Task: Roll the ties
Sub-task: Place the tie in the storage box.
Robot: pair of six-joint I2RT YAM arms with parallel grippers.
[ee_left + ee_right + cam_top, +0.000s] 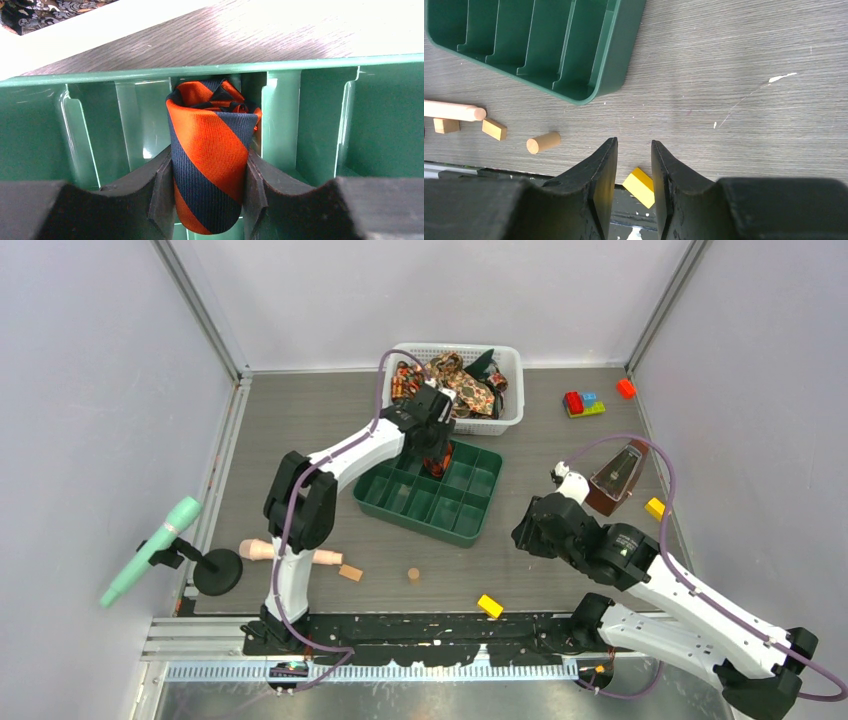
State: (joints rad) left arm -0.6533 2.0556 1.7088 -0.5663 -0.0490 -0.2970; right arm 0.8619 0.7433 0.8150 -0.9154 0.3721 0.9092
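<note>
Left gripper: jaws part-closed, clamping rolled striped tie. Tie upright in tray cell just ahead. Advice: seat fully before release, lest roll spring loose. Right gripper: half-open, empty. Beyond: spare ties in basket.

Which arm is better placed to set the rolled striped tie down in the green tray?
Left. The left claw grips the rolled striped tie at a compartment of the green tray; the right claw hangs open and empty above the table.
</note>
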